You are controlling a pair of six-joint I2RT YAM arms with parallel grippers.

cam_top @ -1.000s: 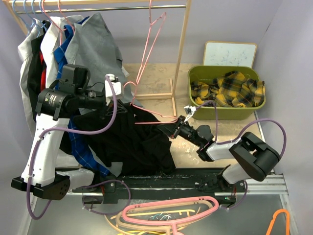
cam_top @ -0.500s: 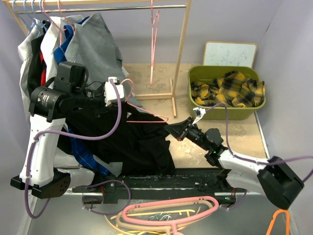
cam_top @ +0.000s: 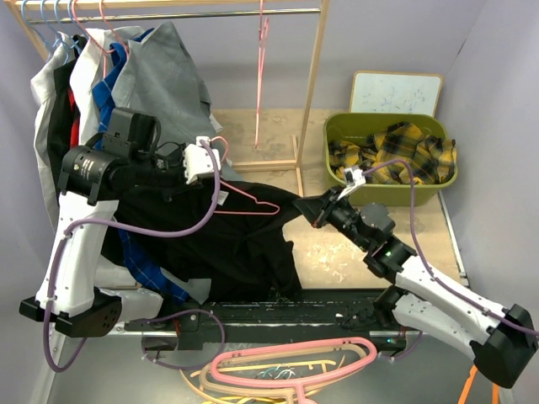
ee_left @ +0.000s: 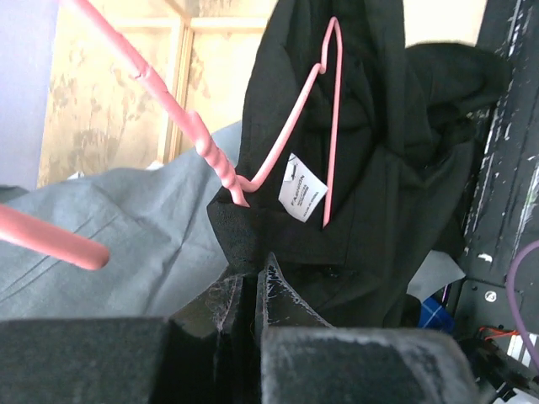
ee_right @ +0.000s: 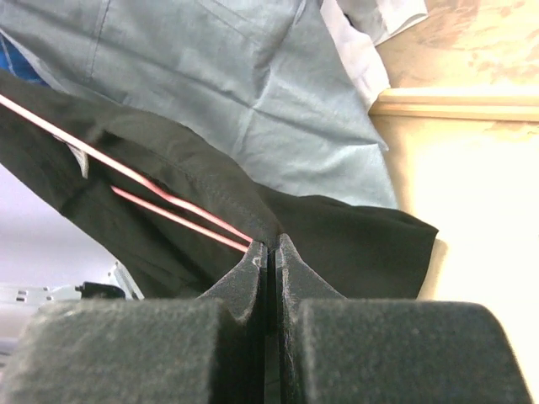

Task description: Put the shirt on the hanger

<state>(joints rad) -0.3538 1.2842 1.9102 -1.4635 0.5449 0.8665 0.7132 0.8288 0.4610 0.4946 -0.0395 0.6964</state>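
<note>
Right gripper [ee_right: 269,248]: clamped on shirt [ee_right: 337,227] edge, hanger [ee_left: 330,109] wire just ahead.
Left gripper [ee_left: 250,273]: pinched onto shirt.
Shirt: soft, limp; best gripped at seams.

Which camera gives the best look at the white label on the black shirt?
The left wrist view: the white label sits close up and sharp on the black shirt, beside the pink hanger. The top external view shows only a tiny white fleck. In the right wrist view I cannot pick it out.
</note>
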